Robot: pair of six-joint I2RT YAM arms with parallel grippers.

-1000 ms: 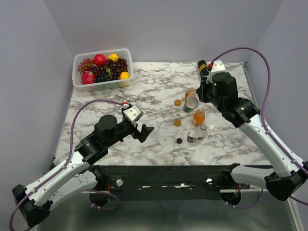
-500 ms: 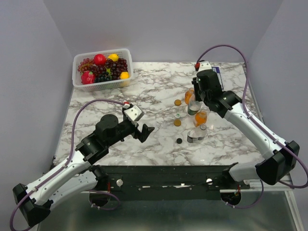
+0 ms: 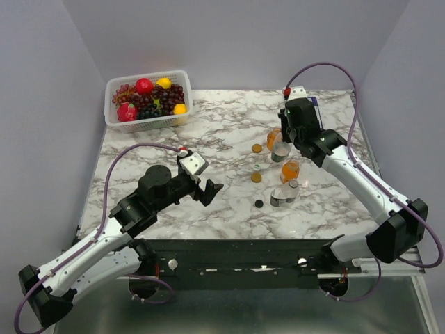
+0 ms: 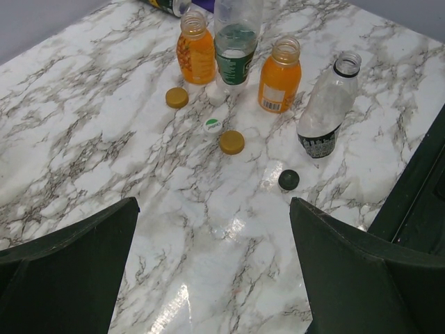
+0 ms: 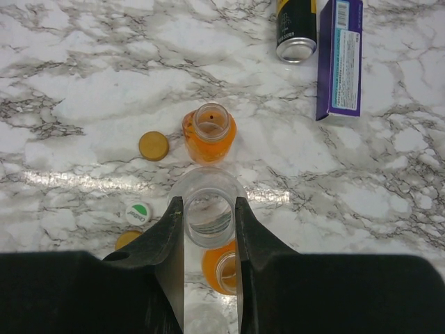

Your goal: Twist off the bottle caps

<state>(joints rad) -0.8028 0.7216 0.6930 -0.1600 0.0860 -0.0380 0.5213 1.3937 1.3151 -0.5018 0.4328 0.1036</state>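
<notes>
- Gripping the green-labelled clear bottle (image 4: 235, 52) just below its open mouth, the right gripper (image 5: 208, 212) has its jaws clenched on it and holds it upright over the far right part of the table (image 3: 174, 139).
- The left gripper (image 3: 211, 189) hovers over the near left part, jaws released wide and holding nothing.
- The far juice bottle (image 4: 196, 52) and the near juice bottle (image 4: 279, 76) stand uncapped just beside the held one.
- The second clear bottle (image 4: 325, 111), closest to the near edge, is also open; it seems to lean, though the angle makes that uncertain.
- Loose on the table, left of the bottles, lie the far orange cap (image 4: 176, 97), white cap (image 4: 213, 124), near orange cap (image 4: 231, 142) and dark cap (image 4: 288, 179).
- A black can (image 5: 295, 28) and a blue box (image 5: 339, 56) lie by the far right corner.
- A fruit basket (image 3: 147, 97) sits at the far left corner.
</notes>
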